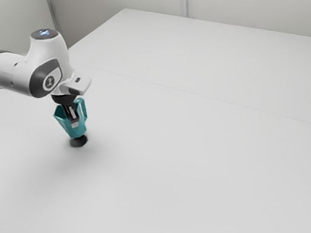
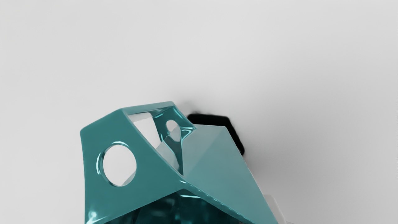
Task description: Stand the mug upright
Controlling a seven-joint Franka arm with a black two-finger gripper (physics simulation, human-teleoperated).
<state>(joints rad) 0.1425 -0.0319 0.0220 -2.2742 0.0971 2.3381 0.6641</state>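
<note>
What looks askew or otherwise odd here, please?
The teal mug looks askew: it leans at the gripper instead of standing upright. The black shape at its lower end I cannot identify.

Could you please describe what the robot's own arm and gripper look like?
The arm is glossy white with rounded segments. A dark panel on its side bears a round pale marking, and a dark disc with a small bluish light caps the top. The gripper is mostly black, with light grey patches.
</note>
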